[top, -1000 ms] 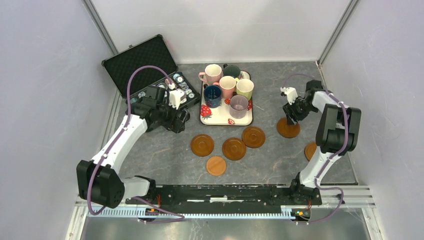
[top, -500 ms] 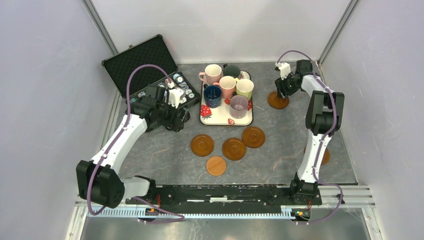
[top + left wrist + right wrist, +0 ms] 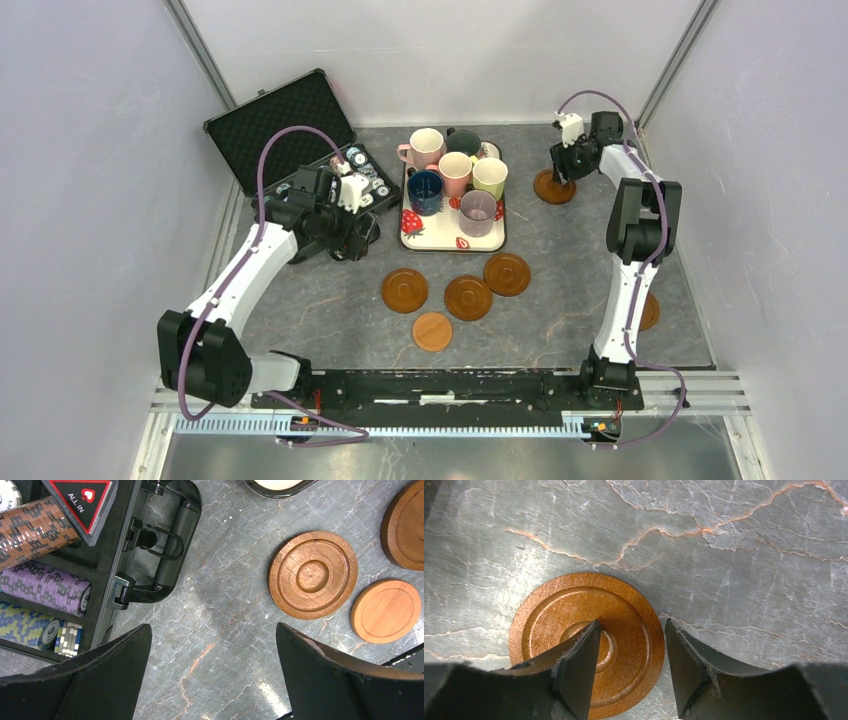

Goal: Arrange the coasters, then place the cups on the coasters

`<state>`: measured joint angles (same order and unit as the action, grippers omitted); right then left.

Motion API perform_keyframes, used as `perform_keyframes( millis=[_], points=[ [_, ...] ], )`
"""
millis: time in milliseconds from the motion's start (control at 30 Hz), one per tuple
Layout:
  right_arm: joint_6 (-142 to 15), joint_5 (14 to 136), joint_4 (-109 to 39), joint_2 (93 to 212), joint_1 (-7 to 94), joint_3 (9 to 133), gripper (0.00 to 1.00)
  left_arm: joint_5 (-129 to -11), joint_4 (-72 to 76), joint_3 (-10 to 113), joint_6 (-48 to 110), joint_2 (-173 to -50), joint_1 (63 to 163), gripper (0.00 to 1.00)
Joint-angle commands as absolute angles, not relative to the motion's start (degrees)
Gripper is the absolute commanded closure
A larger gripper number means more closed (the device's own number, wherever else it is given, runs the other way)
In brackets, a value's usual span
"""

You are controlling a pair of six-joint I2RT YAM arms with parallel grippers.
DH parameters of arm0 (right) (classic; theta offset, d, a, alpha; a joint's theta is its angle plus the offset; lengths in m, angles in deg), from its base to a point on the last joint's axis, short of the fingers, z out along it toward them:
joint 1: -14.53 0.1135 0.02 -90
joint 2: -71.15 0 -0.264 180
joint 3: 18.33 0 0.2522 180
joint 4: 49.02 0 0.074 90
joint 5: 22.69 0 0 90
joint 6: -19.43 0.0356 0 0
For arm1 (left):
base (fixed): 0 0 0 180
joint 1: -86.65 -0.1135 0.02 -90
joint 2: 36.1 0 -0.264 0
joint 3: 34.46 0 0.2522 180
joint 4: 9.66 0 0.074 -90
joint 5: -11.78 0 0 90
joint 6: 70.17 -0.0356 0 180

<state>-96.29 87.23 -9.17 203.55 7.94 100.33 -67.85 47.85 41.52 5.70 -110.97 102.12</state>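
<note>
My right gripper is at the far right of the table, partly open across half of a brown coaster lying flat: one finger in its centre recess, the other against its outer rim. Three dark coasters and a lighter one lie mid-table; another peeks out behind the right arm. Several cups, among them pink, navy and lilac, stand on the strawberry tray. My left gripper hangs open over bare table, left of a coaster.
An open black poker case with stacked chips sits at the back left, close beside my left gripper. Grey walls close in the table on three sides. The arm bases and rail run along the near edge.
My right gripper has travelled from the right middle of the table to the far right corner, and the coaster came with it. The left arm has barely shifted.
</note>
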Motion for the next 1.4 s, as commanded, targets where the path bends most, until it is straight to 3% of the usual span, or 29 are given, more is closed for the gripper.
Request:
perform_keyframes(
  millis=[0,233,600,967,1200,1367],
  points=[
    [-94.44,90.04,-10.58,199.51,7.86,104.24,0.41,-67.77,46.69,43.8,8.19,-110.66,102.12,0.0],
    [-96.64,94.72,-5.79,187.46,6.31,100.48,0.22,-66.96,46.35,42.7,8.79,-108.7,102.05,0.0],
    [-121.18,98.77,15.85,164.62,-4.83,76.95,0.06,-63.12,46.85,40.39,7.72,-104.49,102.03,0.0],
    [-143.3,94.95,28.93,151.1,-19.85,57.89,0.04,-62.3,48.54,37.05,5.74,-101.52,102.03,0.0],
    [-148.62,90.93,25.56,153.88,-28.95,53.45,0.06,-63.37,49.09,35.74,5.48,-100.24,102.03,0.0],
    [-148.86,89.99,22.03,156.56,-30.12,50.82,0.08,-65.14,49.01,35.51,4.76,-100.39,102.03,0.0]
  ],
)
